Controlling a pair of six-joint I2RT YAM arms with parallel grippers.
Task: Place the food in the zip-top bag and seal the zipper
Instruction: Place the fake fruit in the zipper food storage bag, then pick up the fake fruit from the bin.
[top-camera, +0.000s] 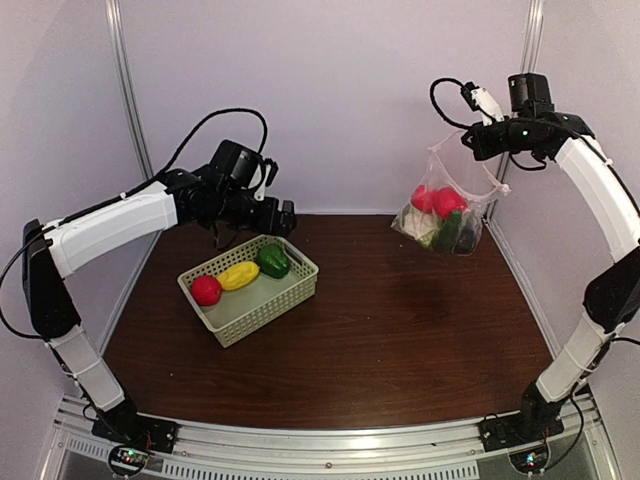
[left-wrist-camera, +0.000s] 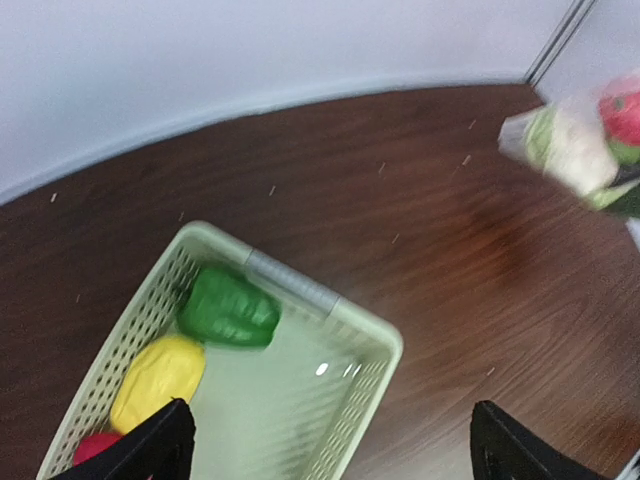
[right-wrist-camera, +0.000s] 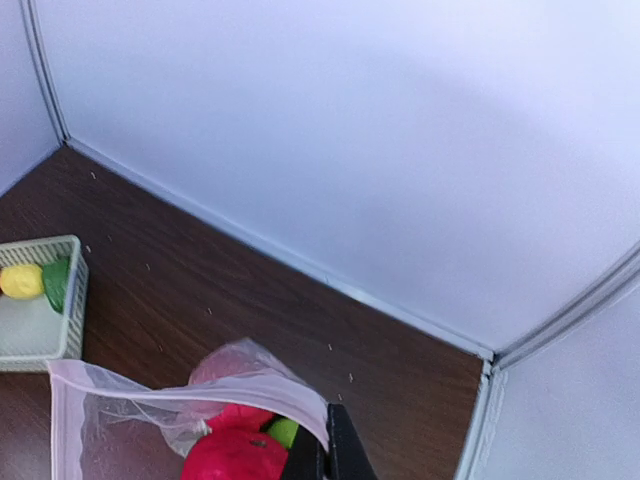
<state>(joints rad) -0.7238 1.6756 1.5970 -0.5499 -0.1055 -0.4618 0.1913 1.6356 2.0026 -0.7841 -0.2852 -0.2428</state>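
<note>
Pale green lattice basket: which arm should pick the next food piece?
Left: its open end effector hangs over that basket; the right end effector is shut on the hanging clear dotted plastic bag.

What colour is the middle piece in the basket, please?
Yellow; the piece shows best from the left wrist.

You will find the zip-top bag (top-camera: 452, 200) hanging from the right gripper (right-wrist-camera: 330, 455), which pinches its mouth edge. The zipper (right-wrist-camera: 170, 390) runs sideways from that gripper, unsealed, with the mouth gaping. Red fruits (top-camera: 438, 200), white cauliflower (top-camera: 412, 222) and a dark green piece (top-camera: 448, 232) sag in the bag's bottom, below the gripper. A red fruit (top-camera: 206, 290), a yellow piece (top-camera: 238, 275) and a green piece (top-camera: 272, 260) lie in a row just beneath the left gripper (left-wrist-camera: 335, 440).
</note>
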